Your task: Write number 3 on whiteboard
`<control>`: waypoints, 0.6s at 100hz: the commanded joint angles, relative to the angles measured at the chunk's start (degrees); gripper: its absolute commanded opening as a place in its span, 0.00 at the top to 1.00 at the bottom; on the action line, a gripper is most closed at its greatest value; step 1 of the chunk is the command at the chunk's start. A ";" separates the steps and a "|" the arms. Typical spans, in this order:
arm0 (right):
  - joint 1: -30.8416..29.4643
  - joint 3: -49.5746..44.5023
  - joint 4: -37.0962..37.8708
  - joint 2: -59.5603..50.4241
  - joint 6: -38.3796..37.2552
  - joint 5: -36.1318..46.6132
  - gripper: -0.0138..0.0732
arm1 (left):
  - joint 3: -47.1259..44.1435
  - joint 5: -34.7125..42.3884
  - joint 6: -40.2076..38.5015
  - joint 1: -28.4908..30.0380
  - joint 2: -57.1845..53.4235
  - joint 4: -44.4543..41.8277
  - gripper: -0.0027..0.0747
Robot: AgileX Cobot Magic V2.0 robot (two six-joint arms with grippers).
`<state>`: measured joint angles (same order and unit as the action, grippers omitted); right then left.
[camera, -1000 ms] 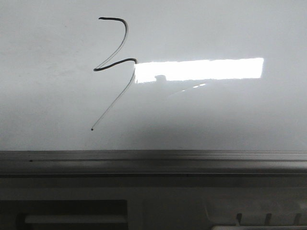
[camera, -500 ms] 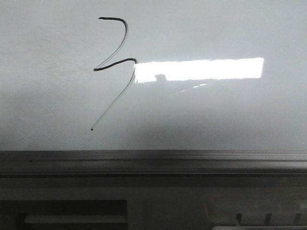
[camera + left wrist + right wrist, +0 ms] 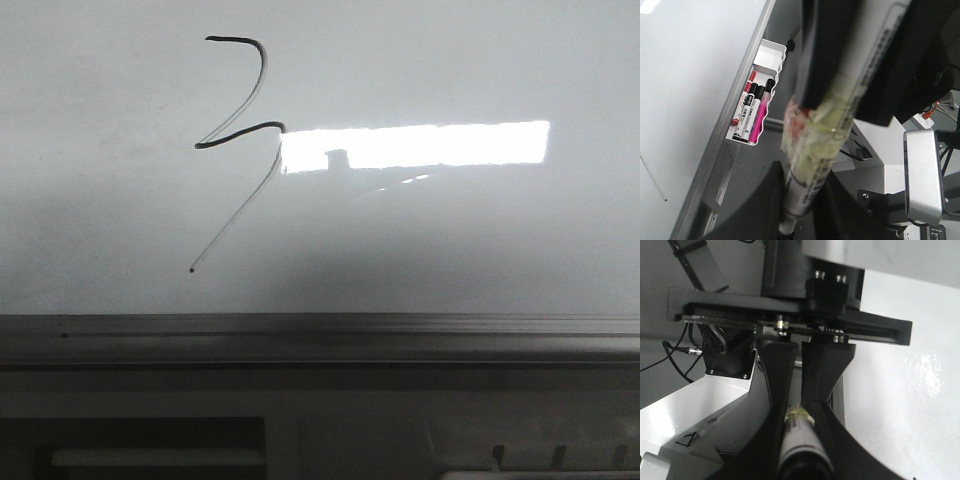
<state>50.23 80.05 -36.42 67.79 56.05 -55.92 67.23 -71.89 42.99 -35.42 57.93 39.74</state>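
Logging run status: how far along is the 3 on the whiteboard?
Mostly drawn: the number 3 sits on the whiteboard, upper strokes bold, lower tail faint, ending in a dot. In hand: the right gripper grips a marker off the board. Left: probably only stowing it.

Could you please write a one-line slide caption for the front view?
Thin black hand-drawn marker number 3 on the glossy pale grey-white whiteboard, beside a bright window glare.
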 commanded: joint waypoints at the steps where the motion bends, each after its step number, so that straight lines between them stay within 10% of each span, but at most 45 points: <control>1: 0.08 1.95 -3.53 -1.53 0.36 2.17 0.86 | 1.81 5.93 -1.38 -0.19 -0.44 2.61 0.99; 25: -0.15 1.95 3.54 -4.00 -1.67 6.86 0.22 | 1.58 9.05 -1.38 -0.19 -0.56 2.76 0.99; 60: -0.15 0.88 36.85 -18.44 -27.73 11.82 0.32 | -13.01 32.70 -8.37 -0.08 -6.54 2.55 0.99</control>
<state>50.13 80.05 -8.22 52.95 35.97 -47.05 57.42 -50.94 38.43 -35.47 53.47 39.76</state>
